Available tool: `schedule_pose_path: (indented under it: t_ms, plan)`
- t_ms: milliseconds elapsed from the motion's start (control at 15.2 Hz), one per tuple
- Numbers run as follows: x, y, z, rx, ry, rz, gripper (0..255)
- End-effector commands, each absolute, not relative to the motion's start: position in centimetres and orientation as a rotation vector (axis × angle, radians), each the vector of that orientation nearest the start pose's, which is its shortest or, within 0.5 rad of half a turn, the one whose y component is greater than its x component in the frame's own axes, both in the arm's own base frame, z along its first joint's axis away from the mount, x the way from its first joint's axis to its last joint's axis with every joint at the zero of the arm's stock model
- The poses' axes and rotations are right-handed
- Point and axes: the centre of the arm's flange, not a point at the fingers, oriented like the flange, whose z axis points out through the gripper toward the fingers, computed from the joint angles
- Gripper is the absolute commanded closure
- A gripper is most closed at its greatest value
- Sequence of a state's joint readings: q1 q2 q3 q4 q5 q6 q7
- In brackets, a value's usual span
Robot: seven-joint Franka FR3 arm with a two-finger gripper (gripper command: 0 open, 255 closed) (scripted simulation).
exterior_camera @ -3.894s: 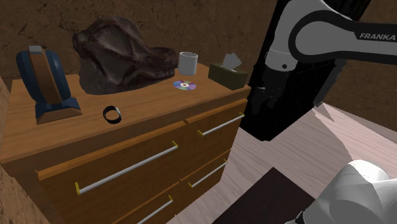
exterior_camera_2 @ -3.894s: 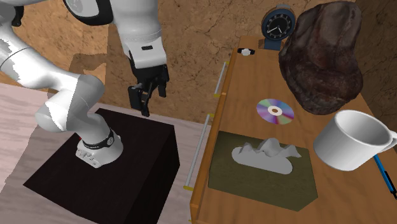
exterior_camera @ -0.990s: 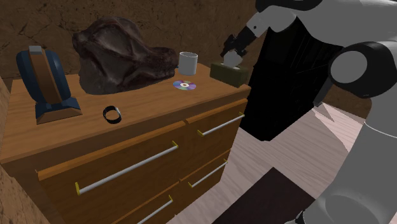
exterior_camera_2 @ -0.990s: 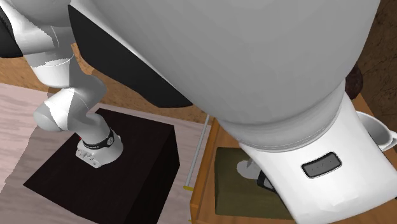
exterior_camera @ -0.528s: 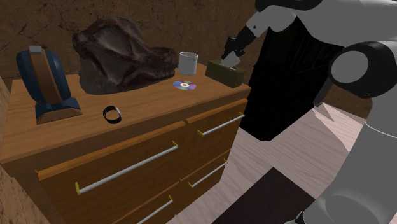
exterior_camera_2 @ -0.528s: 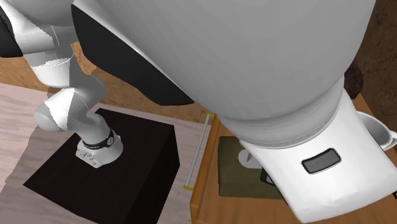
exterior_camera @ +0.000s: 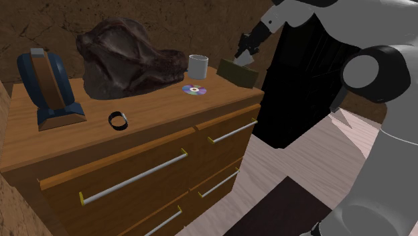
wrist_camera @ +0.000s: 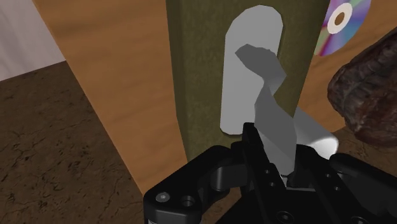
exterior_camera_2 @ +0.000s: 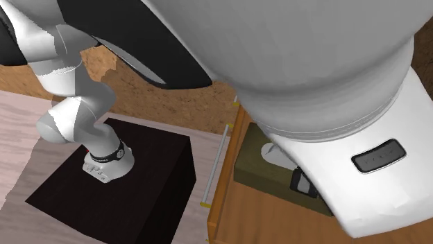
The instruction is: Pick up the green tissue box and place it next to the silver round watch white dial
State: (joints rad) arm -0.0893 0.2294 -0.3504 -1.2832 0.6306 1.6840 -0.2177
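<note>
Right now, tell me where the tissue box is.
In the shoulder view the olive-green tissue box is at the right end of the dresser, just right of the white mug, with the hand gripping its tissue from above.

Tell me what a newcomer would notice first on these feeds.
The arm's huge white link looms across the second exterior view. In the shoulder view, the end effector clasps the tissue sticking out of the olive tissue box, tilted, at the right end of the dresser, and a big dark rock sits toward the back.

text: none legible | labels: none | numbers: none
</note>
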Motion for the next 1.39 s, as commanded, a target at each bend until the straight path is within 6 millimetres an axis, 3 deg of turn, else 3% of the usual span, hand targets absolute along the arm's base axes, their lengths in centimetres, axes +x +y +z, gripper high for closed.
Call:
schedule_pose_path:
  t_ms: [0,858,1320]
  plan:
    - [60.7,-18.8,66.8,-2.619,0.289,-0.468,255]
    - [60.7,-18.8,73.5,-2.619,0.289,-0.468,255]
    - [59.2,-9.7,73.6,-2.619,0.289,-0.468,255]
